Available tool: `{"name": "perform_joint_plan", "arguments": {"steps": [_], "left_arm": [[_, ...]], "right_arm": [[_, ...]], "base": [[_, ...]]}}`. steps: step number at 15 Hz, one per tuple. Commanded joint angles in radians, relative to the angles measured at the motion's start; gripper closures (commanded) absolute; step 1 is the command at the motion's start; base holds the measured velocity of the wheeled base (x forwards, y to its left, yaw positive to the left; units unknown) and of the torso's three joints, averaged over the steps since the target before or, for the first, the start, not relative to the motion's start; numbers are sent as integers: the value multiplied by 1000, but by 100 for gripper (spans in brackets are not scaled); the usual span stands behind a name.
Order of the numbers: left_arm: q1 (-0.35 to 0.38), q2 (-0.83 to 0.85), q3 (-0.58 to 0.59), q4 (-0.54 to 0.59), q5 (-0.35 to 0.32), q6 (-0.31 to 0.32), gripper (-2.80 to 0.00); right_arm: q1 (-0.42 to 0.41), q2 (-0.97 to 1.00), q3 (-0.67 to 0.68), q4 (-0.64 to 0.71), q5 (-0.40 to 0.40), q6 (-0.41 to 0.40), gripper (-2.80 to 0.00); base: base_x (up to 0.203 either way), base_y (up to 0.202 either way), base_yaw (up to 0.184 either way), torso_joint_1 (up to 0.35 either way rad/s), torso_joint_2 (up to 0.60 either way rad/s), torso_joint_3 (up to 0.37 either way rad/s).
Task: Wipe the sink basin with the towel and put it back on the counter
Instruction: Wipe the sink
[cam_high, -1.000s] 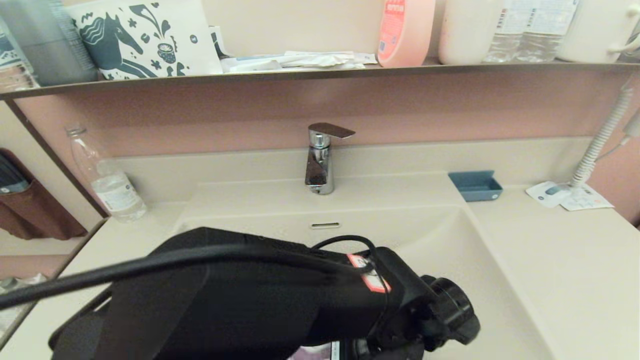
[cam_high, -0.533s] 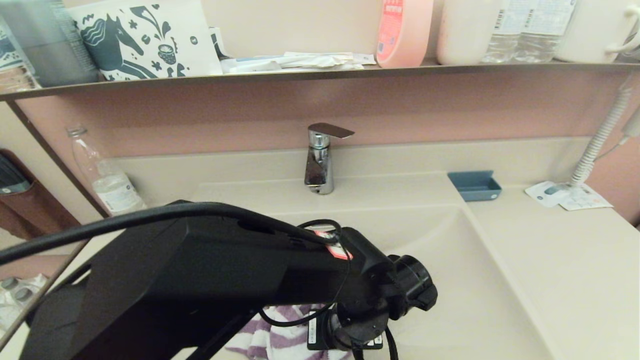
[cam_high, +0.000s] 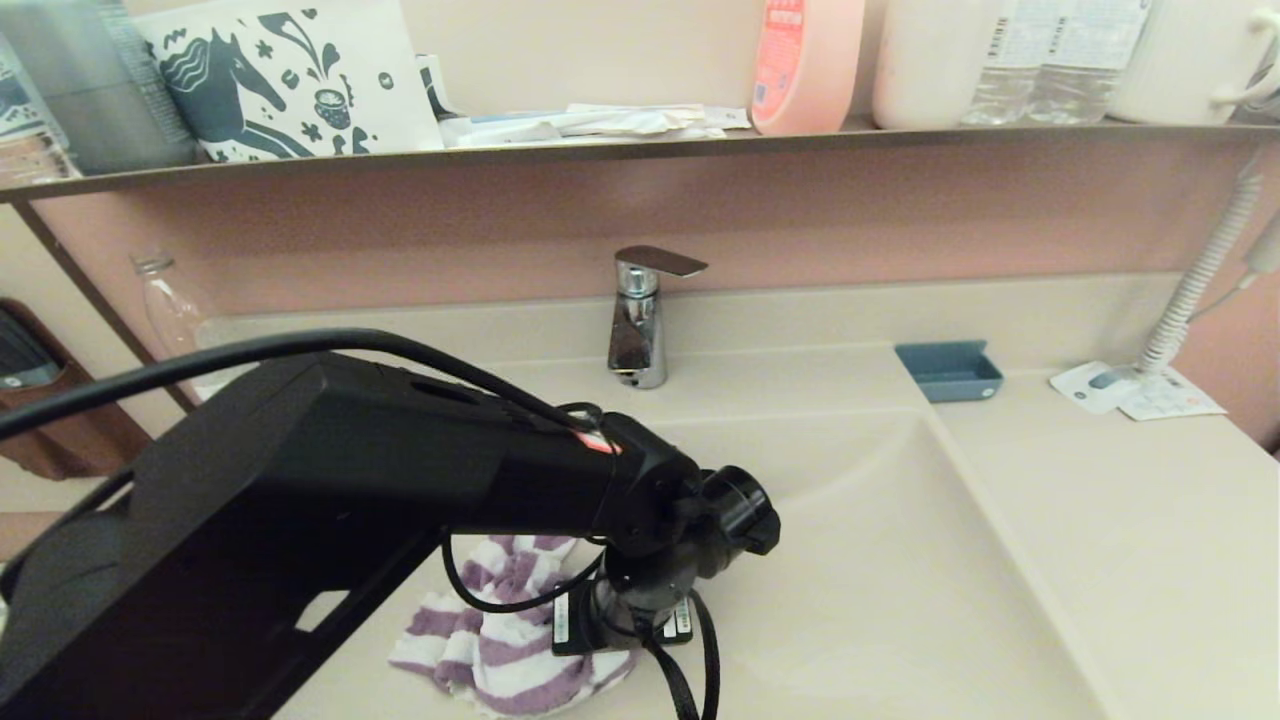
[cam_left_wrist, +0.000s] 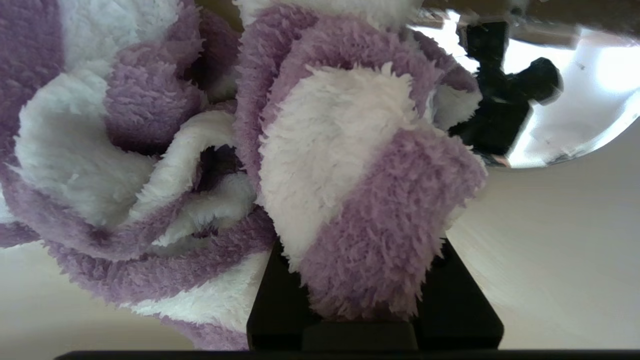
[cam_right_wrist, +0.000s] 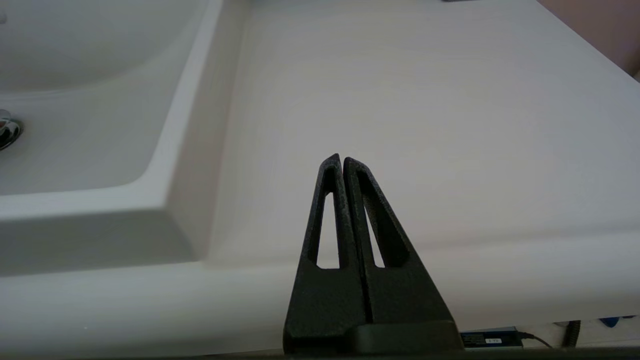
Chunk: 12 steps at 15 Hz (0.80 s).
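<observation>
**Towel down in the basin, wiping under way**

The towel, a fluffy purple-and-white striped cloth, lies bunched on the floor of the sink basin, toward its front-left part. The left gripper is pressed down into it; the left wrist view shows a thick fold rising from between the dark fingers, so the gripper looks closed on the cloth. The wiping appears to be in progress: the towel is on the basin surface, not on the counter, so the return to the counter is left to do. How much of the basin has been covered cannot be told.

The head view hides the fingers behind the arm but shows the tap at the basin's back edge and a blue tray at its back-right corner. The left wrist view shows the chrome drain plug just beside the towel. The right wrist view alone shows the right gripper, fingers together and empty, parked by the counter's front edge.
</observation>
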Motion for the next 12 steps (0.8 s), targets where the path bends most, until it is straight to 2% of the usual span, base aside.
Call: {"name": "perform_joint_plan", "arguments": {"steps": [1,6,8,12], "left_arm": [[-17,-38,134,7,-6,-6,0],[-132,-99,87,4,-80,-13,0],[-144,-98,8,4,-120,-27,0],[-167,-55,-216,15,-128,-63,0]], "right_arm": [[0,1,0,0,0,0,0],[0,1,0,0,0,0,0],[0,1,0,0,0,0,0],[0,1,0,0,0,0,0]], "base": [[0,0,0,0,0,0],[0,0,0,0,0,0],[0,0,0,0,0,0],[0,0,0,0,0,0]]}}
